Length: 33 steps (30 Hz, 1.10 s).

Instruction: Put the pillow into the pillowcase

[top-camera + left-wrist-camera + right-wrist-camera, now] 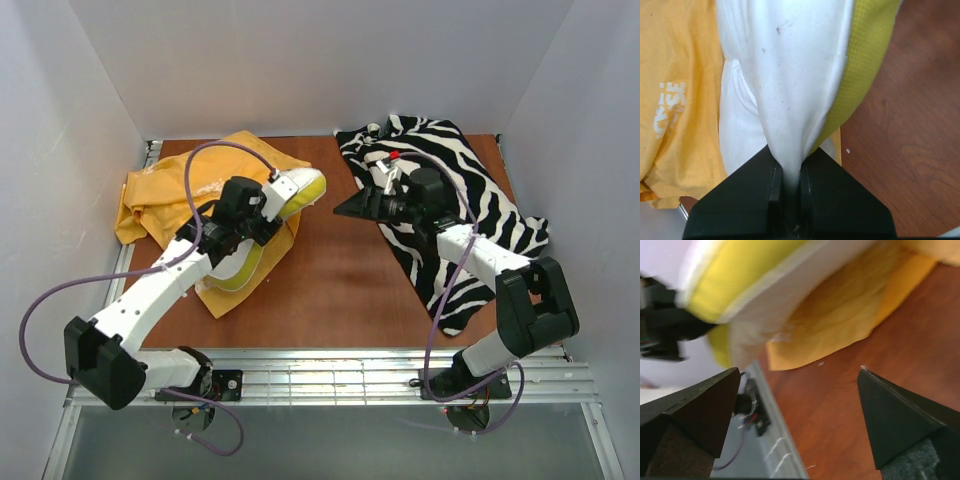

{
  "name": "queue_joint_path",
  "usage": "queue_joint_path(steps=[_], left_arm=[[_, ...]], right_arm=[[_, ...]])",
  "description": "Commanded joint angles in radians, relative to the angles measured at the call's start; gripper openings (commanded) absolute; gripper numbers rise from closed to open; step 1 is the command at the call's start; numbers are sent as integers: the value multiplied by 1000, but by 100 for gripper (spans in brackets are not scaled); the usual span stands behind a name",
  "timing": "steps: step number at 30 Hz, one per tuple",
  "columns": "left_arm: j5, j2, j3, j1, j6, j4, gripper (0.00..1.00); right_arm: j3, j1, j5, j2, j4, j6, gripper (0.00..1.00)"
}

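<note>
Two claws: I saw L claw (787,162) pinched on pillow (790,75), pillowcase (680,75) just beside it; R claw (798,370) gaped wide, empty.

On the brown bench (340,290), far left: a crumpled orange-yellow pillowcase (160,200). Held up over its right part: a puffy white pillow (303,188) with a yellow-green edge. Right down on the pillow: the black left tool (265,222), at the end of a white arm. On the right side: a black-and-white zebra cloth (480,200), spread from back to front. By its left edge: the right tool (352,205), pointing left, tip near the pillow's white end.
</note>
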Motion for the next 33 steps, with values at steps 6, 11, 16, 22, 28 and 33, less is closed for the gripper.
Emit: queue_joint_path(steps=[6, 11, 16, 22, 28, 33], left_arm=[[213, -97, 175, 22, -54, -141, 0], [239, -105, 213, 33, -80, -153, 0], [296, -103, 258, 37, -134, -159, 0], [348, -119, 296, 42, -175, -179, 0], [368, -132, 288, 45, -204, -167, 0], [235, -146, 174, 60, -248, -109, 0]], right_arm=[[212, 21, 210, 308, -152, -192, 96], [381, 86, 265, 475, -127, -195, 99], [480, 129, 397, 624, -136, -126, 99], [581, 165, 373, 801, -70, -36, 99], [606, 192, 289, 931, 87, 67, 67], [465, 150, 73, 861, 305, 148, 1]])
